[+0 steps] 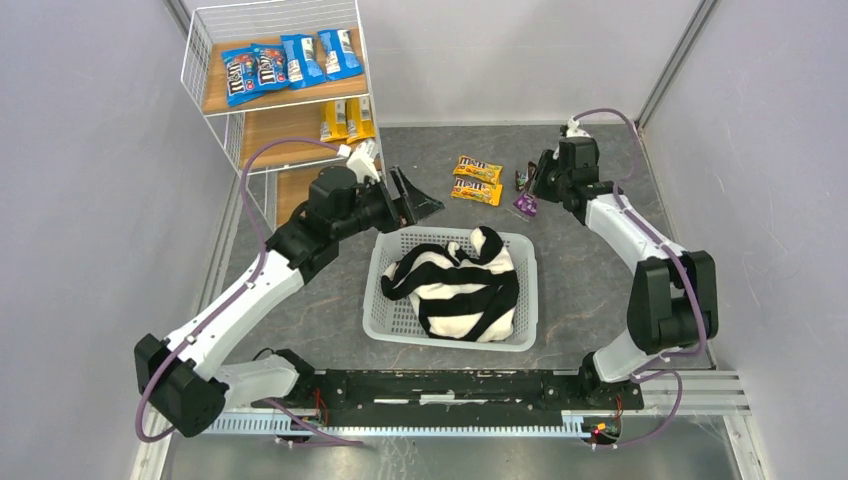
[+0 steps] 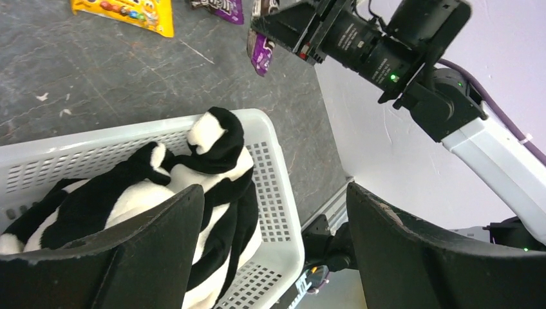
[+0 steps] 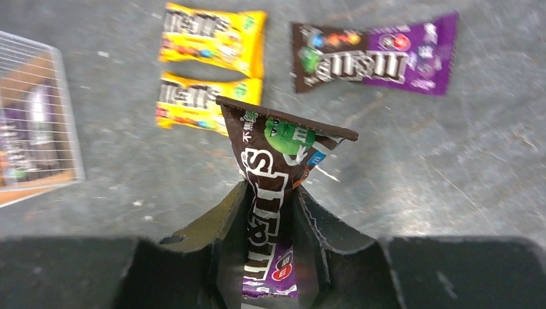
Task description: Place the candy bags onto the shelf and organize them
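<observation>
The shelf (image 1: 270,95) stands at the far left, with blue candy bags (image 1: 285,62) on its top board and yellow ones (image 1: 345,118) on the board below. Two yellow candy bags (image 1: 476,180) lie on the table. My right gripper (image 3: 273,193) is shut on a dark purple-brown candy bag (image 3: 277,151), held lifted above the table. A second purple-brown bag (image 3: 376,55) lies flat beyond it. My left gripper (image 2: 277,199) is open and holds nothing, hovering over the basket's far left corner.
A white lattice basket (image 1: 385,295) sits in the middle of the table, holding a black-and-white striped cloth (image 1: 455,285). Grey walls close in on both sides. The arms' base rail (image 1: 450,385) runs along the near edge.
</observation>
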You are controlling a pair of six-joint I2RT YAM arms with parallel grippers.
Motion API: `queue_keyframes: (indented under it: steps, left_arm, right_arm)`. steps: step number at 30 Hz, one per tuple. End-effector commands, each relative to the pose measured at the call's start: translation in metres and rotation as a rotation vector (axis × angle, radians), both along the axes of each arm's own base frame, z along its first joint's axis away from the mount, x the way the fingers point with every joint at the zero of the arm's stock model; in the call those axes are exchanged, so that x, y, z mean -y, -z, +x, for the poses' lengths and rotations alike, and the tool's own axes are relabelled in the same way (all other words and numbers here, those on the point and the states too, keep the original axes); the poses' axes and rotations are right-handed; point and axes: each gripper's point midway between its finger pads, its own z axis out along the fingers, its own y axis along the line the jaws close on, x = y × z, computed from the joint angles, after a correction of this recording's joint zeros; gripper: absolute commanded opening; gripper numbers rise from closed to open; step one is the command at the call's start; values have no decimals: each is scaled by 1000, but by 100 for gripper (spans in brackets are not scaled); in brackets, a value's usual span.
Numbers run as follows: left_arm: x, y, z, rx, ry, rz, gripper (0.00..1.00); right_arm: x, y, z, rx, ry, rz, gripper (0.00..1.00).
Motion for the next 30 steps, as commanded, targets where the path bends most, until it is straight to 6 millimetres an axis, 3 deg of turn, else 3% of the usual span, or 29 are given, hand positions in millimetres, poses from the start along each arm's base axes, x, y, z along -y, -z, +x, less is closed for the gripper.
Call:
queue_keyframes:
  steps: [1,7,14,21,27,30]
  left_arm:
    - [19,-40,7,98,18,-49,88]
    - [41,-44,12,183,-11,-65,86]
    - [45,-33,22,357,-133,-137,87]
    - [41,-37,23,544,-168,-191,86]
    - [43,-31,36,588,-202,-153,78]
    - [44,-30,40,607,-213,-148,70]
  right_arm:
    - [-33,-91,16,228,-63,208,34]
    - [-77,-140,-1,321,-136,429,34]
    - [-132,-168,-34,307,-183,759,35]
    - [-169,-176,-50,234,-229,904,35]
    - [-184,-175,-59,207,-213,944,35]
    - [-187,-175,-61,200,-206,955,35]
